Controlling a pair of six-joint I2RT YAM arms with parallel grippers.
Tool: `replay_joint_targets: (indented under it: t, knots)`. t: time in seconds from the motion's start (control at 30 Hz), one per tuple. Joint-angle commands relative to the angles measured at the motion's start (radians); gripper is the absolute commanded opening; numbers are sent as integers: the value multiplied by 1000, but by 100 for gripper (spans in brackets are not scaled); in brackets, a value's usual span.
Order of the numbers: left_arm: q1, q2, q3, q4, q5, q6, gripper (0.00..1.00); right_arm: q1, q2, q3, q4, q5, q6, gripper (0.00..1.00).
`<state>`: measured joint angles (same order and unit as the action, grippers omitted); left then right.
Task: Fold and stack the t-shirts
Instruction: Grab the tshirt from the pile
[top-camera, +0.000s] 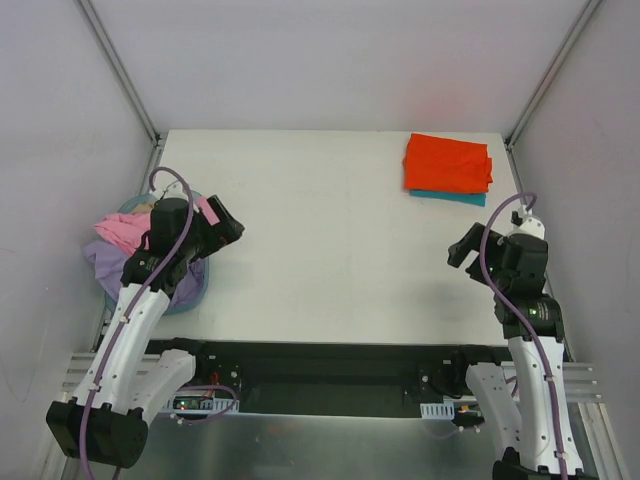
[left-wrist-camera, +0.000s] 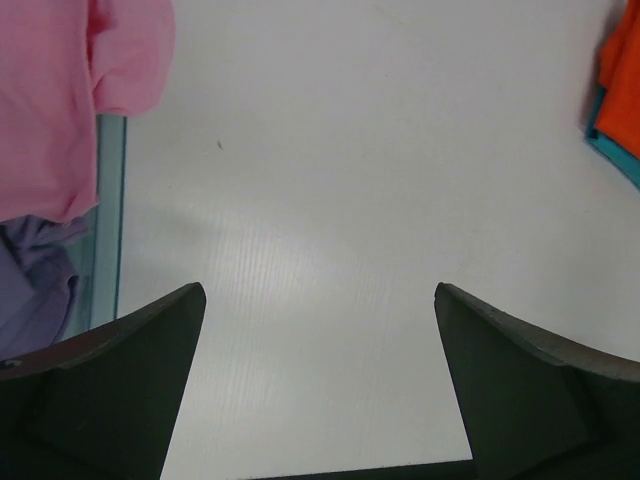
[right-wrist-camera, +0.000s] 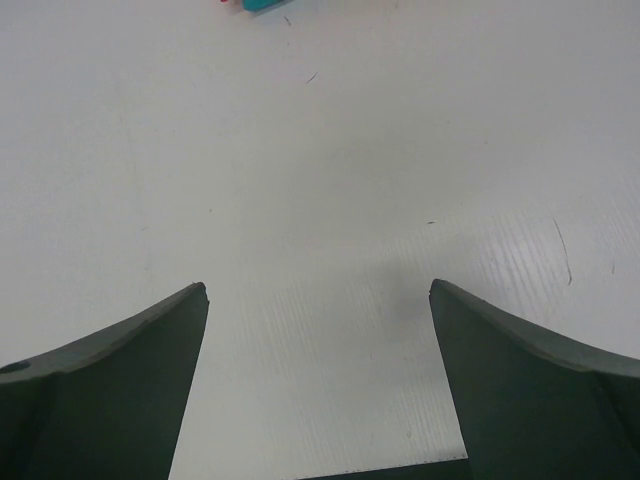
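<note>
Left pincer and right pincer hang released and empty above the white counter, the folded orange-red cloth t-shirt stacked on the teal t-shirt at its far right corner, the bright pink t-shirt and pale lavender t-shirt heaped in the round light-blue plastic basket at left.

White table: matte, faintly ribbed surface with a few small dark scuffs. Pale grey walls enclose the far edge and both side edges. Two slanted metal posts meet the far corners. Metal base plate lies below the near edge. Lighting even, diffuse.
</note>
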<state>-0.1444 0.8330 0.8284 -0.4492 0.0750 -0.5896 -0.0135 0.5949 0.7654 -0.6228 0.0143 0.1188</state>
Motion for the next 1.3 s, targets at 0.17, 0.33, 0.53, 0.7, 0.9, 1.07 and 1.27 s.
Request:
replay_joint_targets:
  t: [0.17, 0.33, 0.53, 0.7, 0.9, 1.07, 1.27]
  knots:
    - [35, 195, 241, -207, -510, -42, 99, -3, 25, 3, 51, -96, -28, 97]
    - [144, 360, 304, -233, -512, -73, 99, -3, 49, -3, 63, -119, -38, 97]
    - [313, 537, 353, -235, -468, -96, 99, -3, 72, -8, 64, -117, -39, 97]
    - [373, 685, 405, -235, -442, -72, 96, -3, 65, -9, 60, -117, -44, 97]
    - [381, 736, 422, -235, -393, -81, 62, -3, 65, -5, 52, -123, -47, 97]
    - [378, 693, 396, -235, -294, -91, 15, -3, 52, -15, 60, -123, -45, 97]
    - [373, 566, 377, -233, -268, -61, 0, -3, 57, -9, 55, -116, -44, 97]
